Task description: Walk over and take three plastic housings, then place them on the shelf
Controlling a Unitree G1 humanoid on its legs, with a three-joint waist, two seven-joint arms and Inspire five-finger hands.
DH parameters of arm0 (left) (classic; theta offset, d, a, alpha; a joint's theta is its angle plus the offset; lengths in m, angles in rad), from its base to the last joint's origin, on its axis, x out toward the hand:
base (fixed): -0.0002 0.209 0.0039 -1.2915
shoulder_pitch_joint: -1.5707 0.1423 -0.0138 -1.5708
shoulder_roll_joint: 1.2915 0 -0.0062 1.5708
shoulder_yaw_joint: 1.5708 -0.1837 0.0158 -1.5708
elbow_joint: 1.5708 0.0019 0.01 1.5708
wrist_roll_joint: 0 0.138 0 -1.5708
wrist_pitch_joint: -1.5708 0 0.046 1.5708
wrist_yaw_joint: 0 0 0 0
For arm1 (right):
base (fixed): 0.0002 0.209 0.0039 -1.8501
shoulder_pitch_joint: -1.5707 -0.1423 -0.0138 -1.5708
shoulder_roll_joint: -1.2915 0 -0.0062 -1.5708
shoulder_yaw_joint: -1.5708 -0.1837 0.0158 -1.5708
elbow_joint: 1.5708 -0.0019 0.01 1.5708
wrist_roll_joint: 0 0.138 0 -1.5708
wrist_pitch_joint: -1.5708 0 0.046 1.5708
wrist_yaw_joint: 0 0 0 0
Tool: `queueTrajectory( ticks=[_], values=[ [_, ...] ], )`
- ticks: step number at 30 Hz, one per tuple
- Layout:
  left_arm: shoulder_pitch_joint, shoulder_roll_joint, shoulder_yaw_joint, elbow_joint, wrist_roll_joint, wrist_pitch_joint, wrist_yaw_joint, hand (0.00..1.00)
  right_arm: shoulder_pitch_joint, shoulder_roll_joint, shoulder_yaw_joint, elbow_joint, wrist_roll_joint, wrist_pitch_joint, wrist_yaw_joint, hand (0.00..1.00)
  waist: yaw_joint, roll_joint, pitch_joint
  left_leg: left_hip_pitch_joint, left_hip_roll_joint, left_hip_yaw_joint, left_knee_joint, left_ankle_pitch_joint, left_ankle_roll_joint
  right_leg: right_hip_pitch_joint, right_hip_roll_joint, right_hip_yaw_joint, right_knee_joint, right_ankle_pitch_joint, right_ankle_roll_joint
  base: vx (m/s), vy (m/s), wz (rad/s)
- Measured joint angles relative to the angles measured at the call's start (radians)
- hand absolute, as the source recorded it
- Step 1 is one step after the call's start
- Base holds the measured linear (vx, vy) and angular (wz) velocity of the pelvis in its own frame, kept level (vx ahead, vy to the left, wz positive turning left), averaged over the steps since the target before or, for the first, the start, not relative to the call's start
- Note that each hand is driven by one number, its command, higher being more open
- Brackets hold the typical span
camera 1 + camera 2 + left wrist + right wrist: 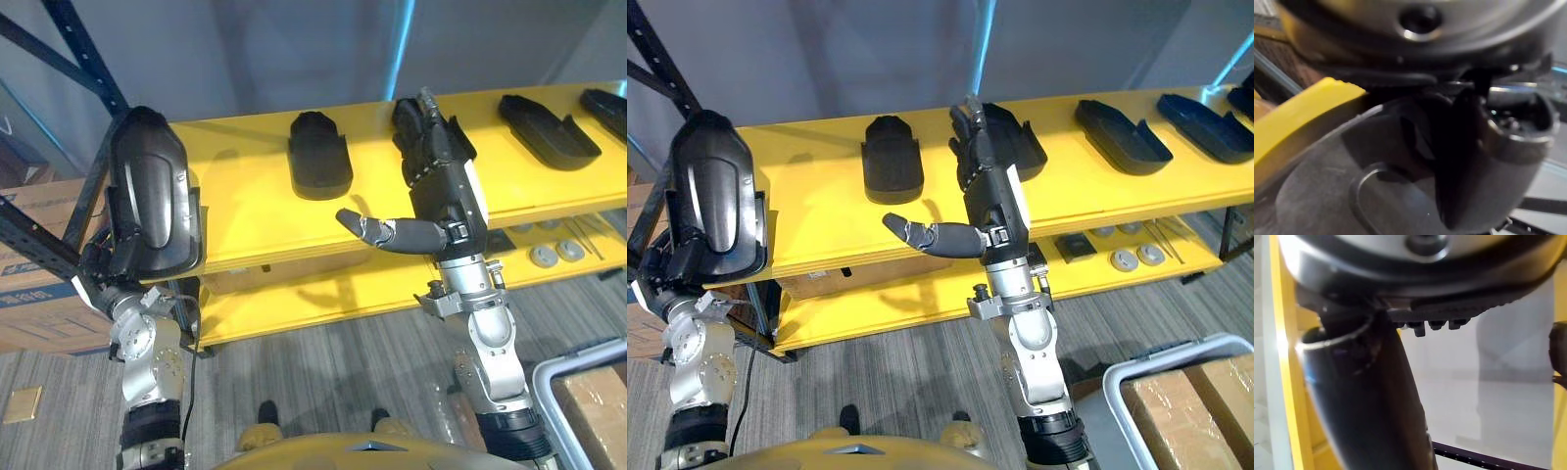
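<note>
Raised at the left end of the yellow shelf: a glossy black held housing, clasped low on its left edge by the left hand, fingers curled round the rim. Stood on end, long axis upright, rounded end up, hollow inner side toward the camera, in front of the shelf's left corner.

Stretched over the top deck, the right hand: fingers straight and together, pointing toward the back of the shelf, thumb splayed out to the left, nothing gripped. Fingertips at the far end of a middle housing; contact impossible to judge.

Laid flat on the same deck, four more. Between the two hands, a stubby housing, long axis front to back, broad rounded end toward the front. Further right, two slanted housings and, at the far right edge, an end housing, cut off from view; the slanted two hollow side up, long axes angled from back-left to front-right.

On the lower deck, round silver discs. Left of the rack, a cardboard carton with blue print, too small to read. At lower right, a grey bin with a brown box inside.
</note>
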Motion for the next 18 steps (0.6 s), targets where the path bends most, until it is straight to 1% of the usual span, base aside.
queueTrajectory(
  ticks=[1, 2, 4, 6, 8, 9, 11, 13, 14, 16, 18],
  values=[
    [-0.024, 0.018, -0.004, 0.033, -0.045, -0.001, -0.037, 0.00, -0.005, -0.020, -0.001, 0.010, 0.009, 0.002, 0.014, 1.00, -0.013, 0.011, 0.007, 0.000, -0.002, 0.006, 0.000, 0.001, 0.001, -0.005, -0.001, 0.008, 0.001, 0.003, 0.001, -0.04, 0.017, -0.23],
    [-0.037, 0.026, -0.007, 0.050, -0.069, -0.001, -0.055, 0.00, -0.008, -0.027, -0.001, 0.013, 0.025, 0.006, 0.023, 1.00, -0.020, 0.017, 0.010, 0.000, -0.003, 0.007, -0.001, 0.001, 0.002, -0.007, -0.002, 0.011, 0.002, 0.003, 0.002, -0.03, 0.016, -0.18],
    [-0.088, 0.034, -0.010, 0.114, -0.138, -0.002, -0.113, 0.00, -0.020, -0.046, -0.009, 0.013, 0.042, 0.025, 0.046, 1.00, -0.037, 0.043, 0.025, 0.000, -0.005, 0.027, -0.007, 0.005, 0.004, -0.034, -0.003, 0.036, 0.020, 0.003, 0.002, -0.04, 0.019, -0.23],
    [-0.118, 0.039, -0.013, 0.159, -0.181, -0.003, -0.144, 0.00, -0.026, -0.055, -0.009, 0.013, 0.044, 0.031, 0.061, 1.00, -0.055, 0.060, 0.034, -0.001, -0.007, 0.037, -0.012, 0.014, 0.006, -0.050, -0.003, 0.048, 0.032, 0.004, 0.003, -0.03, 0.011, -0.18],
    [-0.150, 0.052, -0.019, 0.198, -0.222, -0.004, -0.155, 0.00, -0.027, -0.061, -0.005, 0.012, 0.067, 0.040, 0.078, 1.00, -0.068, 0.074, 0.044, -0.001, -0.007, 0.054, -0.012, 0.014, 0.006, -0.066, -0.003, 0.064, 0.043, 0.003, 0.003, -0.02, 0.006, -0.21],
    [-0.166, 0.059, -0.019, 0.218, -0.230, -0.004, -0.155, 0.00, -0.027, -0.064, -0.002, 0.012, 0.069, 0.044, 0.080, 1.00, -0.078, 0.080, 0.051, -0.001, -0.007, 0.056, -0.012, 0.014, 0.006, -0.071, -0.003, 0.068, 0.050, 0.002, 0.003, -0.02, 0.004, -0.23],
    [-0.197, 0.079, -0.018, 0.256, -0.266, -0.001, -0.155, 0.00, -0.027, -0.076, 0.016, 0.012, 0.083, 0.055, 0.080, 1.00, -0.087, 0.088, 0.060, 0.000, -0.007, 0.070, -0.012, 0.014, 0.006, -0.087, -0.003, 0.082, 0.066, -0.002, 0.002, -0.02, -0.003, -0.16],
    [-0.205, 0.104, -0.017, 0.273, -0.299, 0.004, -0.142, 0.00, -0.027, -0.080, 0.051, 0.012, 0.103, 0.068, 0.082, 1.00, -0.102, 0.094, 0.069, 0.000, -0.007, 0.076, -0.012, 0.014, 0.006, -0.095, -0.003, 0.088, 0.075, -0.006, 0.003, -0.02, -0.006, -0.08],
    [-0.209, 0.111, -0.016, 0.278, -0.304, 0.008, -0.135, 0.00, -0.025, -0.080, 0.060, 0.012, 0.103, 0.070, 0.083, 1.00, -0.105, 0.095, 0.071, 0.000, -0.007, 0.077, -0.012, 0.014, 0.006, -0.097, -0.003, 0.089, 0.079, -0.008, 0.003, -0.01, -0.009, -0.05],
    [-0.235, 0.136, -0.011, 0.290, -0.342, 0.033, -0.092, 0.00, -0.022, -0.079, 0.103, 0.010, 0.104, 0.078, 0.085, 1.00, -0.107, 0.097, 0.081, 0.002, -0.007, 0.078, -0.011, 0.014, 0.006, -0.105, -0.004, 0.091, 0.105, -0.021, 0.004, -0.01, -0.009, 0.02],
    [-0.240, 0.139, 0.003, 0.290, -0.373, 0.039, -0.064, 0.00, -0.020, -0.078, 0.138, 0.007, 0.102, 0.088, 0.089, 1.00, -0.107, 0.100, 0.083, 0.003, -0.008, 0.077, -0.010, 0.014, 0.006, -0.108, -0.005, 0.091, 0.119, -0.029, 0.003, -0.02, -0.022, 0.05]
  ],
)
